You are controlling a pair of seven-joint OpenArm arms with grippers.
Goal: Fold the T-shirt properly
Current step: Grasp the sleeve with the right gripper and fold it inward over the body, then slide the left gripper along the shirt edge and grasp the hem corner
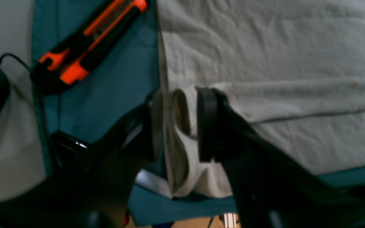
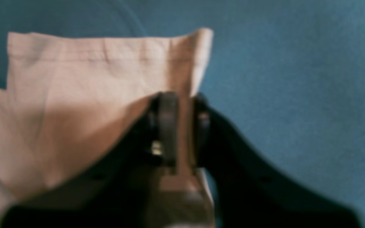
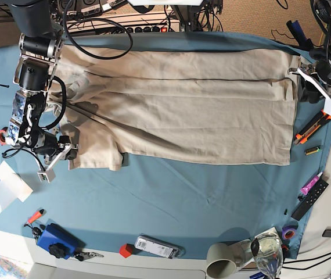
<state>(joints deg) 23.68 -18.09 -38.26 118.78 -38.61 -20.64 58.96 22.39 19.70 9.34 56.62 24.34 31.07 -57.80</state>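
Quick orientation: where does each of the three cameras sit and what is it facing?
Left wrist: on the left arm, looking along the left gripper, part open over a bunched T-shirt edge; orange cutter beyond.
Right wrist: on the right arm, looking along the right gripper, pinching the shirt's hemmed corner over the blue cloth.
Base: overhead, facing down; both arms at the shirt's ends.
Shared: every view shows the T-shirt; base and left wrist both show the cutter.
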